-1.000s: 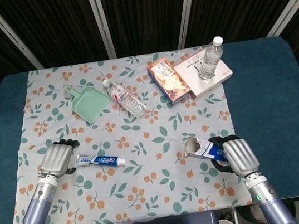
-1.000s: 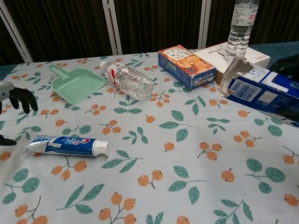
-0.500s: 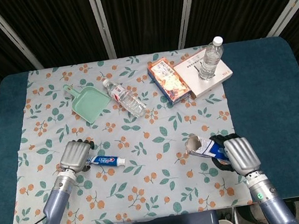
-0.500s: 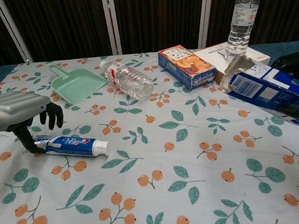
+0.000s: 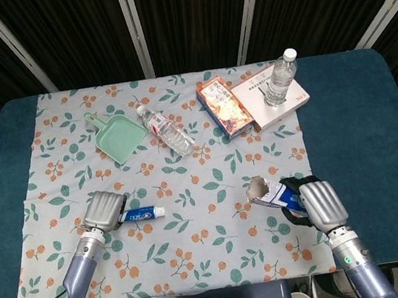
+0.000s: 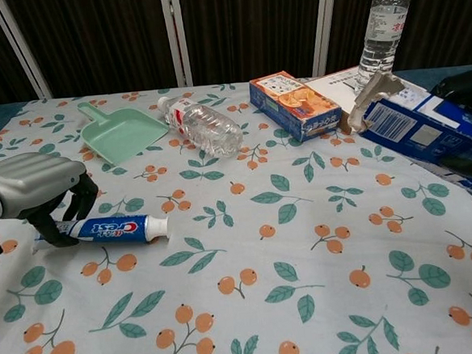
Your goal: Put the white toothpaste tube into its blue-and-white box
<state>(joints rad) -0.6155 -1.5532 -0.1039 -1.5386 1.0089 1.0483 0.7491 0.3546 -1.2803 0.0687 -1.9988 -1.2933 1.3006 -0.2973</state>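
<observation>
The white toothpaste tube (image 5: 142,214) (image 6: 114,228) with white lettering on blue lies flat on the floral cloth at the front left, cap pointing right. My left hand (image 5: 105,210) (image 6: 31,186) covers its tail end, with dark fingers curled down around that end. On the right, my right hand (image 5: 320,204) (image 6: 466,91) grips the blue-and-white box (image 5: 272,195) (image 6: 415,128) and holds it lifted and tilted. The box's torn open end (image 6: 374,96) faces left toward the tube. The rear of the box is hidden in the hand.
A mint dustpan (image 5: 118,138) (image 6: 124,133) and a lying water bottle (image 5: 168,129) (image 6: 206,125) sit at the back left. A snack box (image 5: 223,106) (image 6: 299,104) and a white flat box (image 5: 274,99) bearing an upright bottle (image 5: 280,77) (image 6: 381,26) stand back right.
My left hand came in from the left and closed over the tube's tail; the tube turned slightly, more level. The right hand raised the box a little.
</observation>
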